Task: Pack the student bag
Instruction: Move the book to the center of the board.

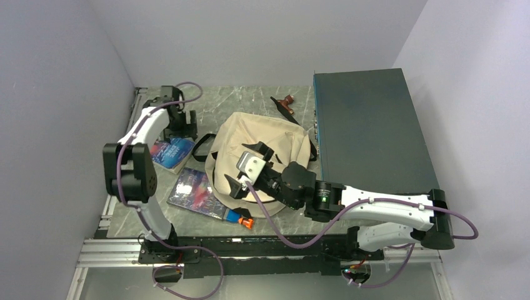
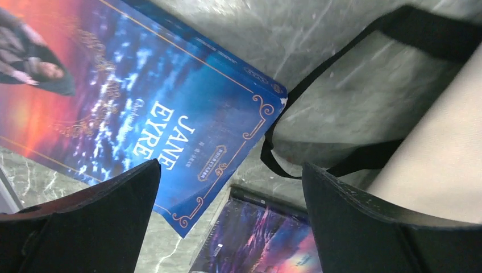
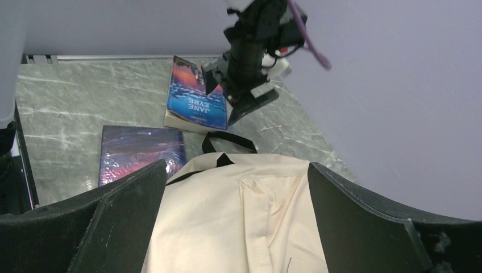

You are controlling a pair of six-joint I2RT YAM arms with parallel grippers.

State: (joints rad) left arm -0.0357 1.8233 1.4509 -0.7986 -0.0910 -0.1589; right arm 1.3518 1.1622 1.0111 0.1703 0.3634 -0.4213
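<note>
— Where did you have the left gripper (image 2: pixel 230 170)?

— Jaws spread wide, nothing between them. I had it hanging over the corner of the Jane Eyre book (image 2: pixel 170 114). In the wrist view a black strap loop (image 2: pixel 437 34) of the student bag (image 2: pixel 449 153) sat at its 2 o'clock.

— And the right gripper (image 3: pixel 236 170)?

— Spread as well, and empty. I held it above the bag's cream canvas. It wasn't touching the cloth.

— Where did the bag lie?

— From the top camera, flat in the middle of the marble table (image 1: pixel 250 100). The dark teal box (image 1: pixel 369 131) lay just beside it at 3 o'clock and Jane Eyre at 9 o'clock. A second book (image 1: pixel 194 190) sat close by at 8 o'clock, and a small blue-and-orange thing (image 1: pixel 240 219) between 6 and 7.
</note>
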